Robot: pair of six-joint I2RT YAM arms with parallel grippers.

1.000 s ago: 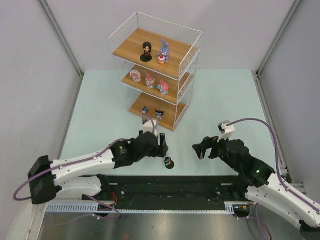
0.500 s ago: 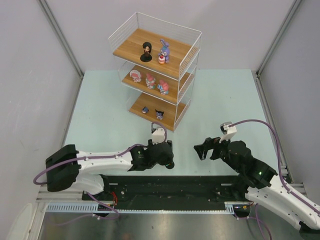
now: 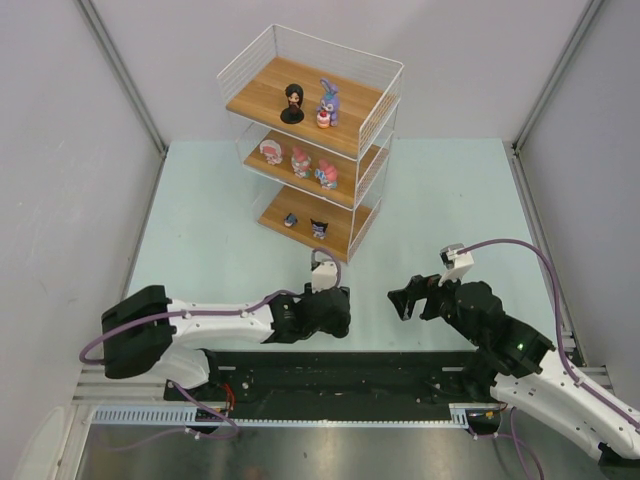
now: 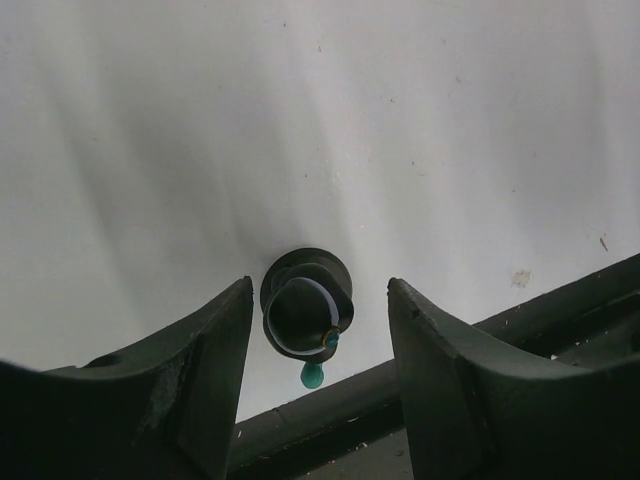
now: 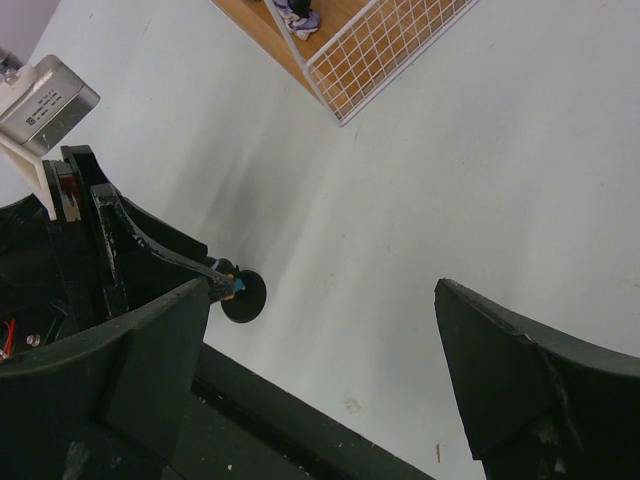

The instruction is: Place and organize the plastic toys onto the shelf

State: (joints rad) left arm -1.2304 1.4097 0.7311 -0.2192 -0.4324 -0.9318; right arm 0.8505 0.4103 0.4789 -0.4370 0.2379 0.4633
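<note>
A dark-haired figurine on a round black base (image 4: 305, 315) stands on the table by the near edge, between the open fingers of my left gripper (image 4: 318, 290), untouched by them. In the top view my left gripper (image 3: 338, 310) covers it. Its base (image 5: 243, 297) shows in the right wrist view. My right gripper (image 3: 400, 300) is open and empty, to the right of it. The shelf (image 3: 372, 128) holds a dark-haired figure (image 3: 292, 102) and the purple-blue bunny (image 3: 328, 98) on top, three pink-and-white toys (image 3: 300, 160) on the middle board, and two small ones (image 3: 319, 227) on the bottom board.
The black base rail (image 4: 420, 375) runs just in front of the figurine at the table's near edge. The shelf's lower wire corner (image 5: 380, 40) shows in the right wrist view. Grey walls (image 3: 80, 180) close in the pale green table (image 3: 450, 200) on the left, right and back.
My left gripper has swung right and toward the near edge, coming down over the black-based figurine, which the top view no longer shows. The right arm has barely moved.
</note>
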